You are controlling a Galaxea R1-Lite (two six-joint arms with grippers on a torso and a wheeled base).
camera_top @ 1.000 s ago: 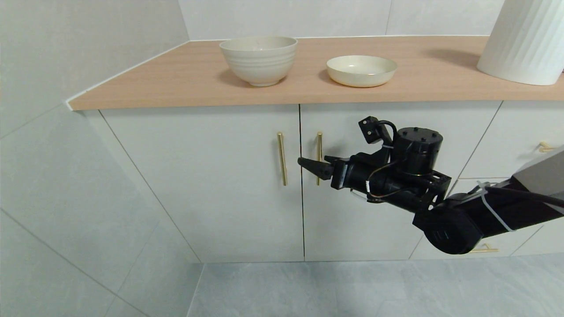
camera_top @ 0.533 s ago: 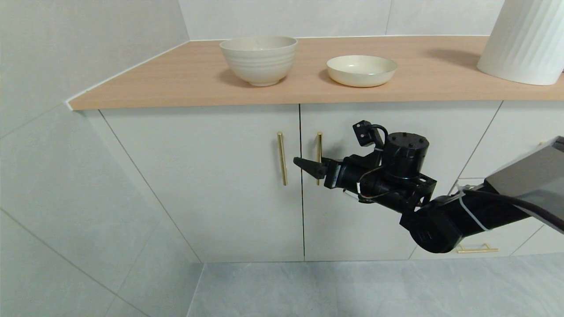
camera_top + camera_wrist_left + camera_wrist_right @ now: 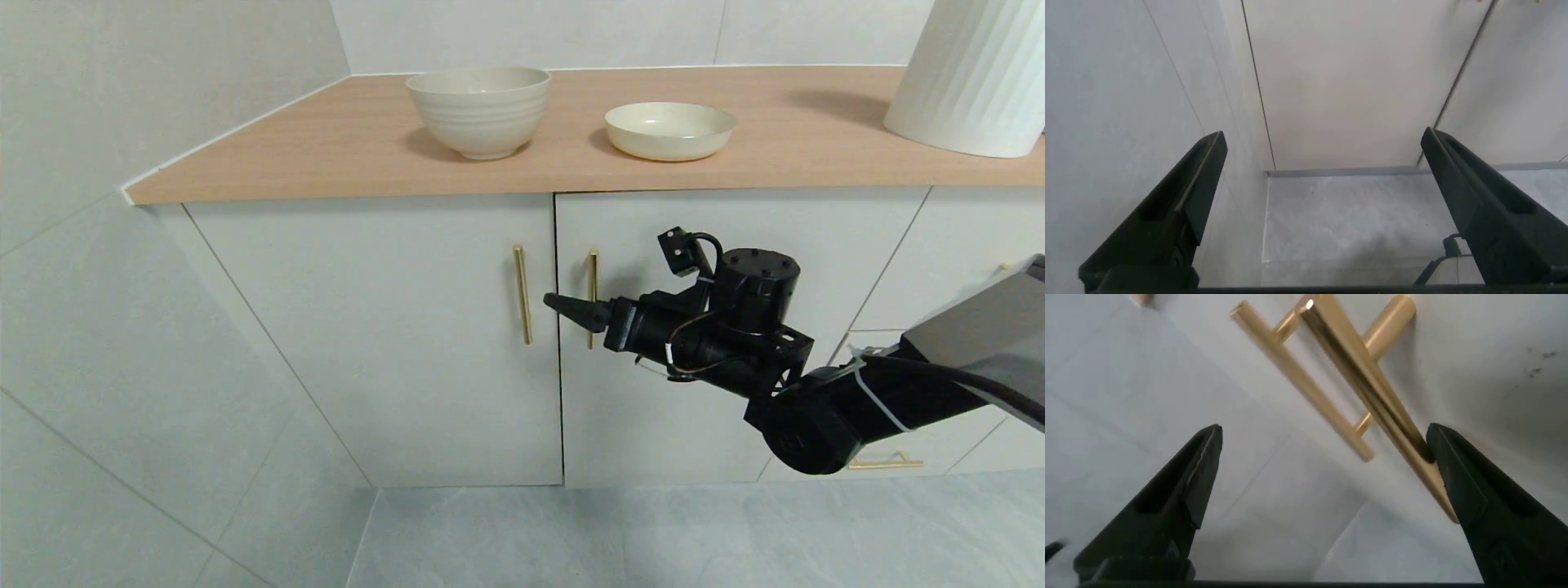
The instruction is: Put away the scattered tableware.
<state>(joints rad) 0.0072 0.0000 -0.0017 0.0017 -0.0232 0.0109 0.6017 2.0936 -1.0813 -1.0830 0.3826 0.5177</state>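
Grey floor tiles [image 3: 522, 539] run up to a pale base cabinet under a wooden countertop [image 3: 326, 155]. Nearest the robot, the left gripper [image 3: 1323, 140] hangs low, below and on the robot's side of the right door handle [image 3: 592, 298], its fingers spread wide with nothing between them.

The right gripper [image 3: 575, 310] is level with the middle of that handle. Its claw is spread, and in the right wrist view the brass bar runs between the fingers, close against one; contact cannot be confirmed. The left door handle [image 3: 522, 294] stands just beside it, across the seam. A thin dark line along the top of the right door [image 3: 653, 425] suggests it may be barely ajar.

Above and beyond the handle, on the countertop, sit a deep bowl [image 3: 480, 110] and a shallow dish [image 3: 669, 131], apart from each other. A white ribbed vessel [image 3: 971, 73] stands farther right.

The step in hand looks like opening the cabinet, with the tableware not yet moved. The next move likely calls for pulling the bar along the door's arc with the fingers still open.
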